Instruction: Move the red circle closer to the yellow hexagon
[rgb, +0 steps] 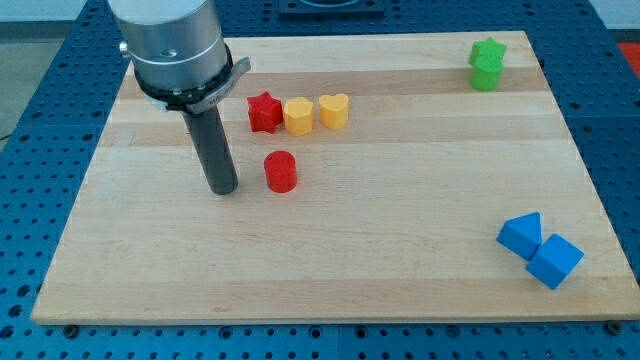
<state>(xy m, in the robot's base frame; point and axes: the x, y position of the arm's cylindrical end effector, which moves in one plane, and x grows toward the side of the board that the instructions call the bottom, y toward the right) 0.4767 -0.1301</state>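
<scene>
Red circle (281, 171) sits just below the yellow hexagon (298, 116), toward the bench's (400, 260) top-left corner. My tip (222, 188) rests beside its left; no jaws fitted. Approach step: next, reposition below and push upward.

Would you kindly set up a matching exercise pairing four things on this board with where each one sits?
Things:
1. red circle
2. yellow hexagon
3. green blocks
4. blue blocks

Places:
A. the view's top right corner
B. between the red star and the yellow heart
C. the view's bottom right
D. just to the view's right of my tip

Pairs: 1-D, 2-B, 3-A, 4-C
</scene>
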